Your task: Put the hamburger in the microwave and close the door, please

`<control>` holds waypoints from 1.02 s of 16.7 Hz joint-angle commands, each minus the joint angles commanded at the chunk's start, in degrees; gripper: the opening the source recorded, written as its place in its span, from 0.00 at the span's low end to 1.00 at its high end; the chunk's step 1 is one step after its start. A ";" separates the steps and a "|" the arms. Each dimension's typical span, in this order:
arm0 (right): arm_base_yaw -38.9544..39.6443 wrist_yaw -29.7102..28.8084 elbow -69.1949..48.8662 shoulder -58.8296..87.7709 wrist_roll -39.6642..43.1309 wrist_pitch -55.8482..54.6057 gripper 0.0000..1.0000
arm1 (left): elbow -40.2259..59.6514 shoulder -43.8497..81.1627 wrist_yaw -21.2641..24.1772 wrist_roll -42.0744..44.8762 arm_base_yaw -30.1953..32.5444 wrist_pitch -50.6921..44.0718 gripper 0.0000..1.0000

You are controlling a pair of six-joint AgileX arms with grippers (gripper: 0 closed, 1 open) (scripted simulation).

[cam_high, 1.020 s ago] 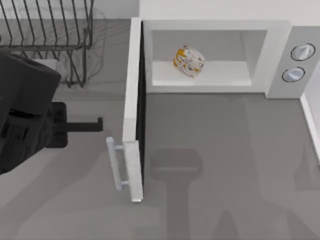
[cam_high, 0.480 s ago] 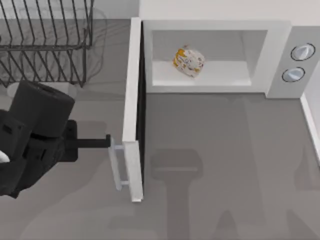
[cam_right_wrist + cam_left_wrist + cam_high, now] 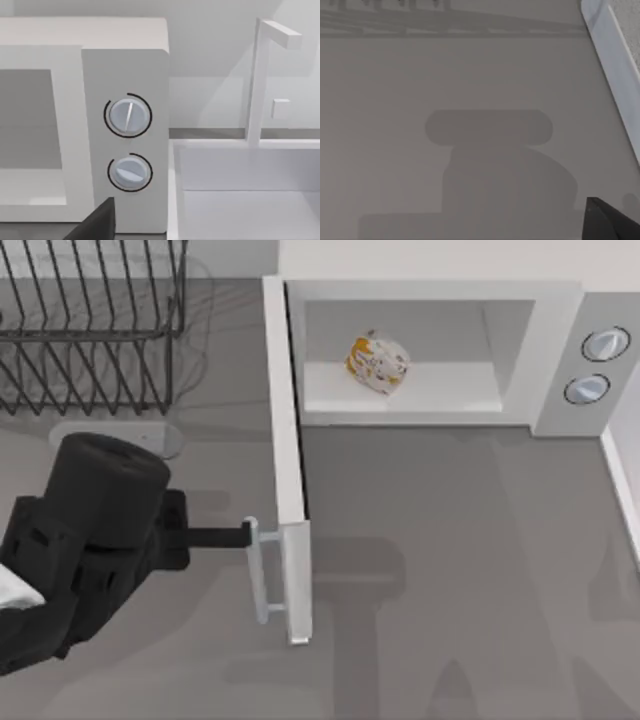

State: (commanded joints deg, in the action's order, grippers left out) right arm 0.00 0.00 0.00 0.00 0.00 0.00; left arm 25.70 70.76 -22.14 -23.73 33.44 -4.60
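The hamburger (image 3: 377,362), a whitish lump with orange blotches, sits on the floor of the microwave (image 3: 560,310) cavity. The door (image 3: 285,420) stands open, swung out toward the table's front, with its bar handle (image 3: 262,575) on the left face. My left gripper (image 3: 243,535) reaches in from the left, and its dark tip touches the handle's upper end. In the left wrist view a pale strip of the door (image 3: 615,65) and one dark fingertip (image 3: 607,222) show. The right wrist view faces the microwave's knobs (image 3: 128,116), with a dark finger (image 3: 97,222) at the frame's edge.
A black wire rack (image 3: 90,320) stands at the back left, behind my left arm. A white basin (image 3: 250,190) sits to the right of the microwave, its rim (image 3: 620,490) along the table's right side. Open grey tabletop lies in front of the microwave.
My left arm has moved right and toward the table's front until its tip met the handle. The door has swung slightly rightward, toward the cavity. The hamburger has not moved.
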 joint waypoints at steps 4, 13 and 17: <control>0.00 0.00 0.00 0.00 0.00 0.00 1.00 | 5.81 -1.91 -0.31 -1.00 4.23 -1.26 0.00; 0.00 0.00 0.00 0.00 0.00 0.00 1.00 | 19.79 15.39 -11.26 -13.88 20.38 -3.89 0.00; 0.00 0.00 0.00 0.00 0.00 0.00 1.00 | 19.74 15.25 -11.14 -13.93 20.34 -3.87 0.00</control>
State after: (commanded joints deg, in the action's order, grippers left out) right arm 0.00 0.00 0.00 0.00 0.00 0.00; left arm 45.45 86.01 -33.28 -37.66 53.79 -8.46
